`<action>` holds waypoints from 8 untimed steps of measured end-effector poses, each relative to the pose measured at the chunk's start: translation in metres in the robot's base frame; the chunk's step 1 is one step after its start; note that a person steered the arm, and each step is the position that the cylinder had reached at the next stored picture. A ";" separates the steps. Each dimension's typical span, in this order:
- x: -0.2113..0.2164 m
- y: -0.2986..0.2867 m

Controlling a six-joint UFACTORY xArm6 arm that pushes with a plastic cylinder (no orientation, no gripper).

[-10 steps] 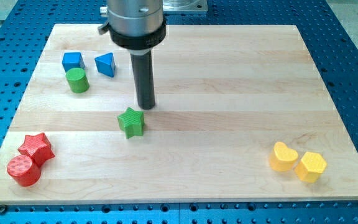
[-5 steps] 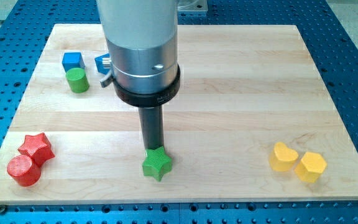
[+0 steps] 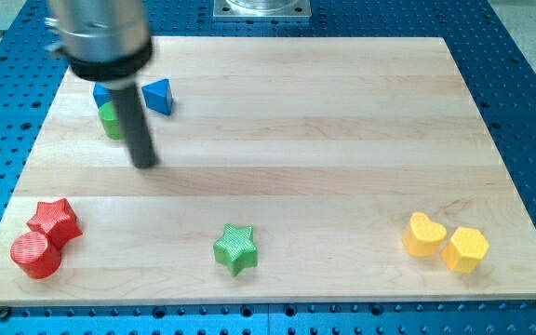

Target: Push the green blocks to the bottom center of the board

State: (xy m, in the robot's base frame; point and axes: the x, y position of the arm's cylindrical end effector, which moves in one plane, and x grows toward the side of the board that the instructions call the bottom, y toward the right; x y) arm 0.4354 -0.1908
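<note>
A green star block [image 3: 235, 247] lies near the view's bottom, a little left of centre. A green cylinder block [image 3: 109, 120] stands at the upper left, partly hidden behind my rod. My tip [image 3: 144, 162] is on the board just right of and below the green cylinder, far up and left of the green star. The rod is blurred.
A blue cube [image 3: 101, 93] and a blue triangular block [image 3: 158, 96] sit by the green cylinder. A red star [image 3: 55, 220] and red cylinder [image 3: 35, 254] are at the lower left. A yellow heart [image 3: 423, 234] and yellow hexagon [image 3: 464, 248] are at the lower right.
My tip pushed the green star down toward the bottom edge, then left it and moved up and left to beside the green cylinder.
</note>
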 end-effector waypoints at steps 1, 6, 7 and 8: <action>-0.014 -0.073; 0.053 0.122; 0.084 0.133; 0.091 0.132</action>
State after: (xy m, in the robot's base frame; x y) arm 0.5268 -0.0584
